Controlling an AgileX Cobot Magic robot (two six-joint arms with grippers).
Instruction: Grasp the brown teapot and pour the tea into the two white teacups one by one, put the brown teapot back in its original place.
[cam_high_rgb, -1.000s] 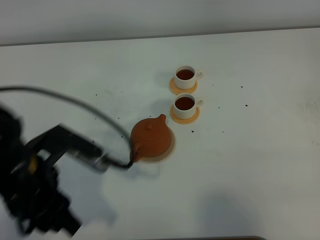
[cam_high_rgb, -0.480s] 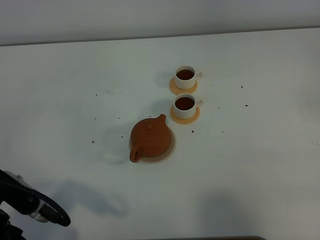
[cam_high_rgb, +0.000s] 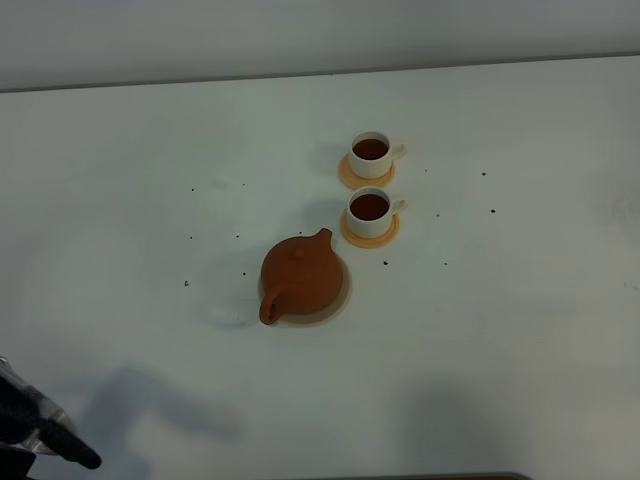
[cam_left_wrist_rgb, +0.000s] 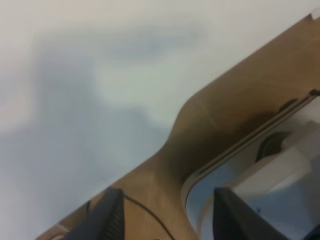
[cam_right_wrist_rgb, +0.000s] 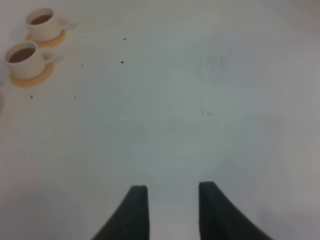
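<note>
The brown teapot (cam_high_rgb: 300, 278) sits upright on the pale tan saucer (cam_high_rgb: 343, 292) at mid-table, spout toward the cups. The two white teacups (cam_high_rgb: 371, 155) (cam_high_rgb: 370, 213) stand behind it on orange coasters, both holding dark tea. They also show in the right wrist view (cam_right_wrist_rgb: 42, 24) (cam_right_wrist_rgb: 24, 57). Only a bit of my left arm (cam_high_rgb: 30, 430) shows at the bottom left corner, far from the teapot. My left gripper (cam_left_wrist_rgb: 167, 220) is open and empty over the table's front edge. My right gripper (cam_right_wrist_rgb: 172, 210) is open and empty above bare table, well right of the cups.
The white table (cam_high_rgb: 500, 320) carries small dark specks (cam_high_rgb: 490, 211) around the cups and teapot. In the left wrist view the brown table edge (cam_left_wrist_rgb: 235, 100) and the robot's base (cam_left_wrist_rgb: 270, 175) lie below the gripper.
My left arm has pulled back from the teapot's handle to the bottom left corner, almost out of the exterior view. The teapot and cups have not moved.
</note>
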